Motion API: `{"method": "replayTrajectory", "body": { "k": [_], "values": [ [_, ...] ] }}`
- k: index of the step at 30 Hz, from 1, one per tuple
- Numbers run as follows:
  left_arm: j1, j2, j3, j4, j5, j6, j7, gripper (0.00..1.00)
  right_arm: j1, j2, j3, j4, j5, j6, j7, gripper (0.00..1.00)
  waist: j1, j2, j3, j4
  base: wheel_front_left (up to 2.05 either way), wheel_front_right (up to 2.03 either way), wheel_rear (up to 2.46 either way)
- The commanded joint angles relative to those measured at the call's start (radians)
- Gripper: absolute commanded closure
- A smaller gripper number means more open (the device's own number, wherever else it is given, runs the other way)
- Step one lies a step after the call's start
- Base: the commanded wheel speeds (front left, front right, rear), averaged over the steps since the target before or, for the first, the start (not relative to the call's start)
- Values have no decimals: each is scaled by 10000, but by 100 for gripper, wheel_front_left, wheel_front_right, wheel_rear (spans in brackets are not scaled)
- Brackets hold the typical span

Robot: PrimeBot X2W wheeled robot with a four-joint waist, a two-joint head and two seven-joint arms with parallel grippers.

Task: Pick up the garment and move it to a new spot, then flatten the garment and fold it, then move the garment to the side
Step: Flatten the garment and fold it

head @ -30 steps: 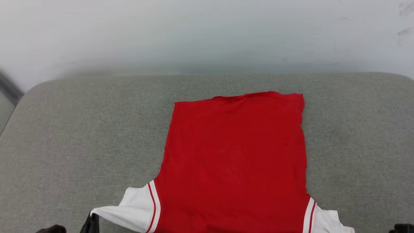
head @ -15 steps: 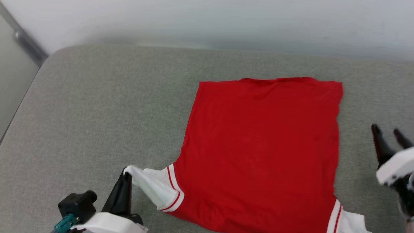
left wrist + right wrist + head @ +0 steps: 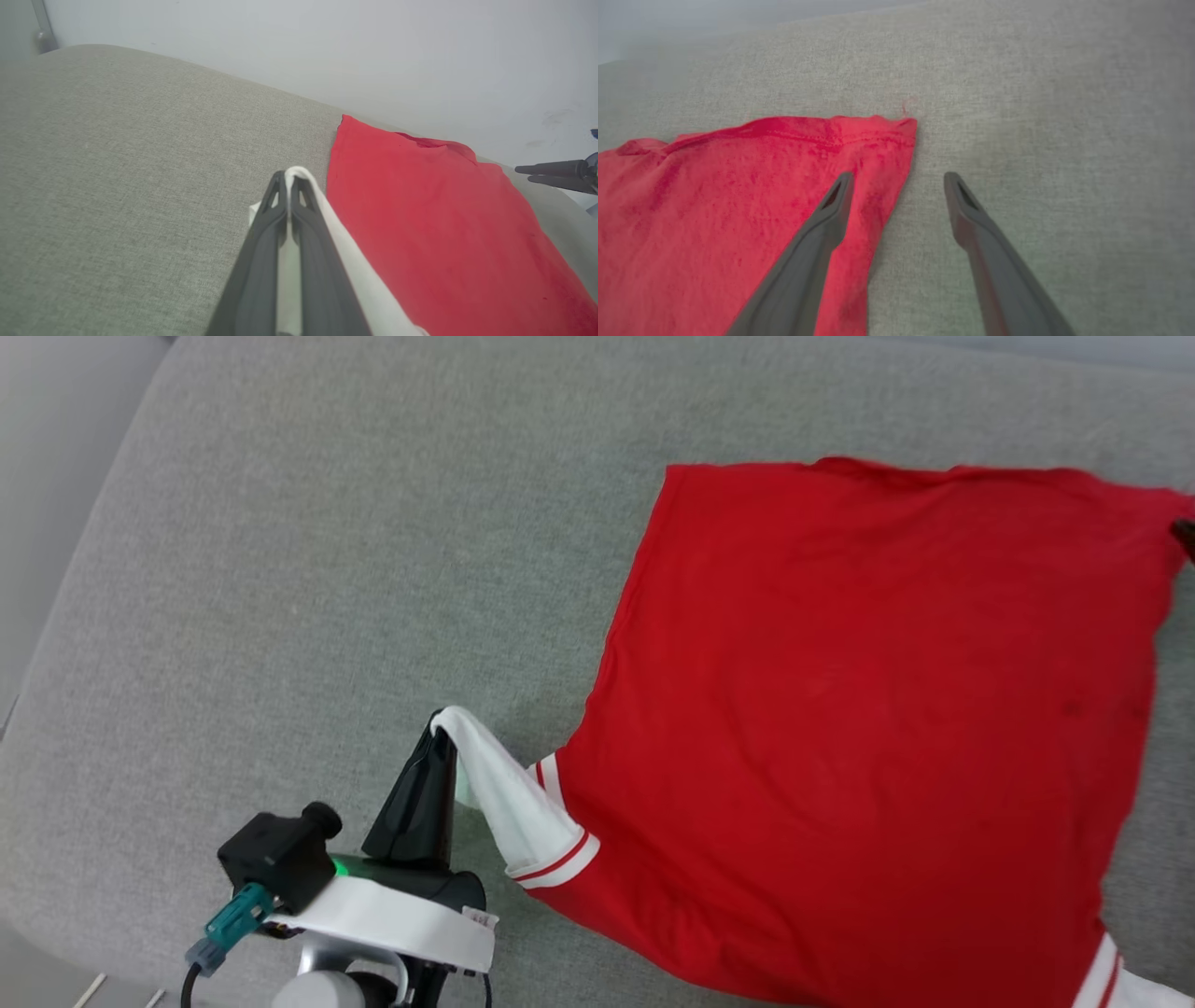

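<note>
The garment [image 3: 840, 709] lies spread on the grey padded surface [image 3: 327, 569], plain red side up, hem at the far end. My left gripper [image 3: 442, 726] is shut on the tip of its white left sleeve [image 3: 509, 803], which is lifted and pulled taut off the surface. The left wrist view shows the left gripper [image 3: 289, 175] pinching that white cloth, with the red body [image 3: 420, 210] to its right. My right gripper [image 3: 899, 179] is open at the hem's far right corner [image 3: 896, 128], one finger over the red cloth, the other over bare surface. A right fingertip [image 3: 1186, 534] shows at the head view's edge.
The surface's rounded left edge [image 3: 56, 616] drops off beside a pale floor. A white wall [image 3: 280, 46] runs behind the far edge, with a metal post [image 3: 42, 23] at its left. Bare grey surface stretches left of the garment.
The head camera has swung down and left. My right gripper has opened and travelled up the garment's right side to the hem corner. The left gripper has kept its hold and moved the raised sleeve at about the same height.
</note>
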Motion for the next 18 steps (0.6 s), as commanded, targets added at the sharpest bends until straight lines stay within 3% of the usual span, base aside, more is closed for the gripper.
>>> {"method": "replayTrajectory", "body": {
  "k": [1,6,12,13,14,15,18],
  "values": [
    [-225,-49,-51,18,-4,-73,-50,100,-261,-60,5,193,-151,-4,268,0,-3,0,591,415,0,0,0],
    [-529,-229,-156,160,14,-182,-209,100,-992,-119,129,565,-588,-4,1012,0,-3,0,1112,583,0,0,0],
    [-625,-277,-150,407,16,-228,-354,100,-556,151,137,1569,-859,-5,2513,0,-3,0,1256,612,0,0,0],
    [-634,-307,-163,445,-15,-256,-352,100,-513,194,52,1687,-842,-5,2714,62,-3,0,1243,612,0,0,0],
    [-648,-314,-161,474,-26,-254,-372,100,-497,230,43,1702,-883,-7,2793,93,-3,0,1220,608,0,0,0],
    [-648,-306,-162,507,-23,-255,-374,100,-517,231,20,1665,-935,-7,2837,100,-3,0,1181,601,0,0,0],
    [-636,-286,-158,638,-54,-239,-369,100,-655,149,-29,1431,-977,-5,2692,100,-3,0,949,563,0,0,0]
  ]
}}
